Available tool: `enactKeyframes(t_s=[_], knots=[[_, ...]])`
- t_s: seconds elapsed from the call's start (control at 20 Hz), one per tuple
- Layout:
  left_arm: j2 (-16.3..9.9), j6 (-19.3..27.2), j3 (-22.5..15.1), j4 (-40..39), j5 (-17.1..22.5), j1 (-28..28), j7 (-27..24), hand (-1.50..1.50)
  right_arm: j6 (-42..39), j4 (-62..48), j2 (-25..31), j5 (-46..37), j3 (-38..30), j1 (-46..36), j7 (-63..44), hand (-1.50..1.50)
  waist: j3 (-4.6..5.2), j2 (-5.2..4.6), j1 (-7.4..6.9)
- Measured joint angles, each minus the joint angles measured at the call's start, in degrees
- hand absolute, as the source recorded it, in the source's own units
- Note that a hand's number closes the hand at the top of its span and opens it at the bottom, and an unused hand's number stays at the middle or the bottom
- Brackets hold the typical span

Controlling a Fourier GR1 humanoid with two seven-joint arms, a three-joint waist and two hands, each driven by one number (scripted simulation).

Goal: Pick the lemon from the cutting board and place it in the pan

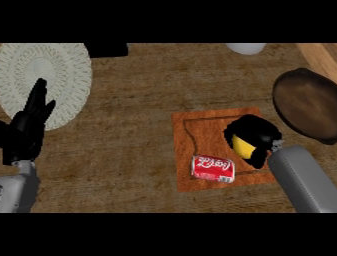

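right hand (256, 134): curled round the lemon (240, 145) over the cutting board (200, 130) | red can (213, 168): lying on the board beside the lemon | pan (315, 106): right of the board | left hand (22, 125): open, fingers up, at left edge by the white plate (45, 75)

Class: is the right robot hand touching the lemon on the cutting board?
Touching. The head view shows the right robot hand curled round the lemon.
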State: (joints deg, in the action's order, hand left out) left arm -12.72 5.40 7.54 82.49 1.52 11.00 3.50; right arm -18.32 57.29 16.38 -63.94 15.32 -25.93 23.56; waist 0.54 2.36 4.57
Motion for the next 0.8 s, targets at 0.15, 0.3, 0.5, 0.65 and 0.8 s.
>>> enactKeyframes(t_s=[0.15,0.3,0.5,0.65,0.8], knots=[[-0.6,0.0,0.7,0.3,0.1,-1.0,-0.1,0.00,4.1,7.6,-1.4,1.0,-2.7,5.6,-6.1,1.50,-0.09,0.14,1.20],[-0.9,-0.2,1.2,1.0,0.5,-1.7,0.0,0.00,7.9,17.3,-2.7,1.9,-4.6,10.4,-10.3,1.50,-0.23,0.10,1.77],[-0.5,-0.1,0.8,1.9,0.4,-2.2,0.2,0.00,8.8,32.2,-3.6,4.8,-7.3,17.3,-14.6,1.50,-0.32,-0.29,1.57],[-0.2,-0.4,0.0,3.0,0.3,-2.5,0.4,0.00,7.7,44.3,-4.1,6.8,-9.2,22.5,-18.7,1.50,-0.36,-0.67,0.72],[-0.3,-1.0,-0.4,3.7,0.5,-1.6,1.3,0.00,5.1,54.9,-4.6,10.4,-12.7,26.1,-22.9,1.50,-0.41,-1.21,-0.71]])
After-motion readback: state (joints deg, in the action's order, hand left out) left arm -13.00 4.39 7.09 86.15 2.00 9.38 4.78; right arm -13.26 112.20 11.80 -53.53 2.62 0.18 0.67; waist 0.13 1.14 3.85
